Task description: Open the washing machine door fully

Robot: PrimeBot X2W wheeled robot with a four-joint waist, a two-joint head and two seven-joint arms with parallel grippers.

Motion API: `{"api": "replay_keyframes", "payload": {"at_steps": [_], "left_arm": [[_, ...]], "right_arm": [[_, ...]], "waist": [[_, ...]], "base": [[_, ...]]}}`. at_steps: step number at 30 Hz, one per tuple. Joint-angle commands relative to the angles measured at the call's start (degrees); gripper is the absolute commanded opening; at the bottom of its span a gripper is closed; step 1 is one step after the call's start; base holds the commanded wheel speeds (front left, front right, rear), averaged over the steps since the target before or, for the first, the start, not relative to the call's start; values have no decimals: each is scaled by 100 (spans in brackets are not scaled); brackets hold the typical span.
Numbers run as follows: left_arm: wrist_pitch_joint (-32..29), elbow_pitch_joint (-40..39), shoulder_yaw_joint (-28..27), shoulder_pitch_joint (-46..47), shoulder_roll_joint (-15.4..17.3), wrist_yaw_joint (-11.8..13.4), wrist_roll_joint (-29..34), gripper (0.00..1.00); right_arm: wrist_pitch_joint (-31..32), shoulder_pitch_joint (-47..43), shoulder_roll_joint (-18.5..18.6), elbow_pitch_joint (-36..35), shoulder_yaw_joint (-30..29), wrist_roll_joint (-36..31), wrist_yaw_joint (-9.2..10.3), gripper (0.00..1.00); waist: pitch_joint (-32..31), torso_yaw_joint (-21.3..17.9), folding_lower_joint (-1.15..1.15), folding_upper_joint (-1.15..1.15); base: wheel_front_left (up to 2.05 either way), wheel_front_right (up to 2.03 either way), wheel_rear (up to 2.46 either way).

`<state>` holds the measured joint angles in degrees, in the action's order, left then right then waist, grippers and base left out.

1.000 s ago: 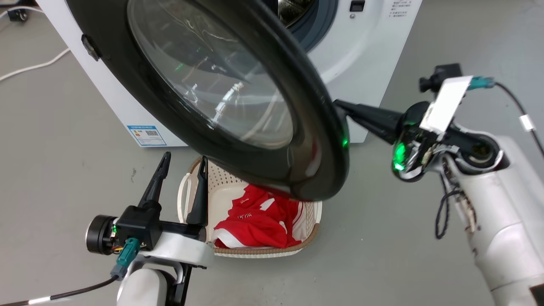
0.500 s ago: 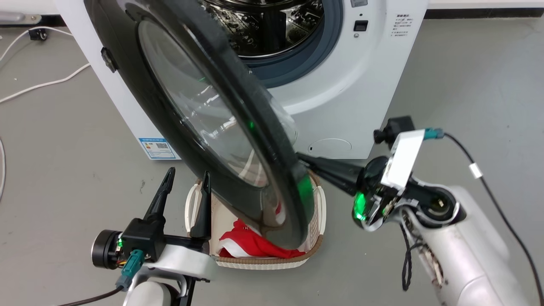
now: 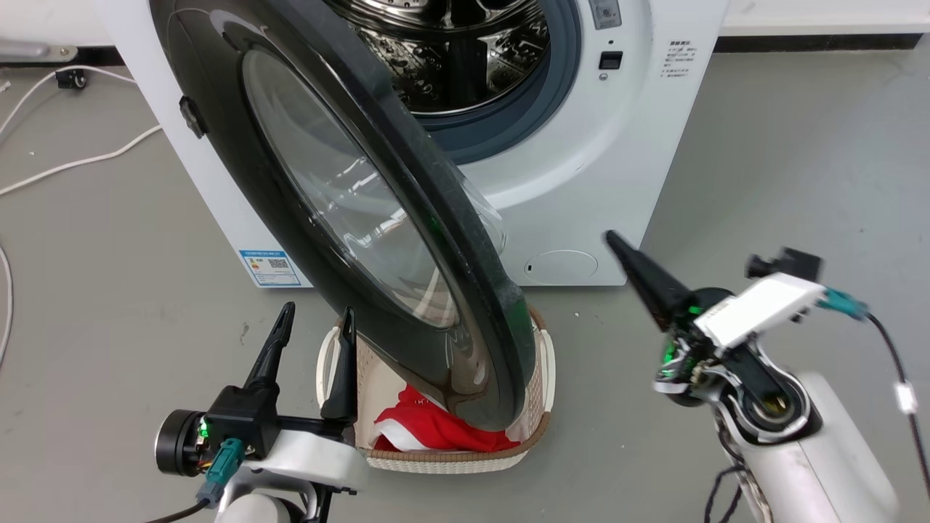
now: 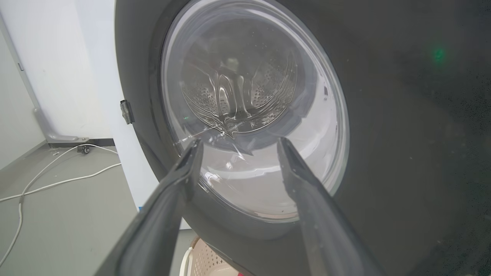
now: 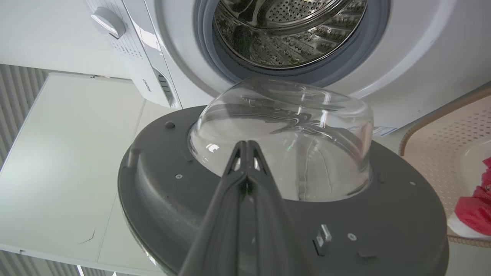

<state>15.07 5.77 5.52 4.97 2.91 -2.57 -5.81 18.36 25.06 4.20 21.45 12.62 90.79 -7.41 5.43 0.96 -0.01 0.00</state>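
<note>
The washing machine door, glossy black with a clear bulging window, stands swung out from the white washing machine, near edge-on in the head view, and the steel drum is exposed. My right gripper is shut and empty, off to the right of the door's rim and apart from it. In the right wrist view its tips point at the door's inner side and glass bowl. My left gripper is open at the lower left. Its tips face the door's outer window.
A cream perforated basket holding a red garment sits on the floor under the door's lower edge. White cables lie on the grey floor at the left. A blue label marks the machine's lower front.
My right gripper has drawn back to the right, off the door's rim. The door stands more edge-on than a second ago, baring more of the drum. The head camera has also shifted.
</note>
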Motion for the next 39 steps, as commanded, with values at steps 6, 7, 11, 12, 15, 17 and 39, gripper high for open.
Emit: {"api": "replay_keyframes", "payload": {"at_steps": [6, 7, 11, 12, 15, 17, 39], "left_arm": [[14, 45, -51, -118, -5, 37, -32, 100], [14, 50, -62, -126, -5, 42, -36, 100], [14, 29, -108, -146, -5, 55, -52, 100], [14, 24, -120, -165, -5, 59, -50, 100], [14, 10, -163, -205, -5, 59, -36, 100], [14, 3, -188, -220, -5, 53, -32, 100], [14, -29, -355, -144, -4, 31, 16, 100]], "right_arm": [[-1309, -655, 236, -379, -550, -527, -14, 0], [-1447, -758, 258, -443, -627, -567, -13, 0], [-1975, -1171, 446, -764, -871, -862, -13, 0], [-2100, -1286, 517, -843, -912, -993, -14, 0], [-2450, -1563, 624, -1082, -992, -1349, -13, 0], [-2656, -1720, 675, -1216, -982, -1679, -14, 21], [-3095, -2606, 35, -2612, -1525, -8251, -6, 100]], "waist": [[-115, -50, 1, 0], [-134, -57, 1, 0], [-168, -75, 1, 0], [-176, -82, 1, 0], [-187, -110, 1, 0], [-197, -126, 1, 0], [-194, -89, 1, 0]], "base": [[0, 0, 0], [0, 0, 0], [0, 0, 0], [0, 0, 0], [0, 0, 0], [0, 0, 0], [0, 0, 0]]}}
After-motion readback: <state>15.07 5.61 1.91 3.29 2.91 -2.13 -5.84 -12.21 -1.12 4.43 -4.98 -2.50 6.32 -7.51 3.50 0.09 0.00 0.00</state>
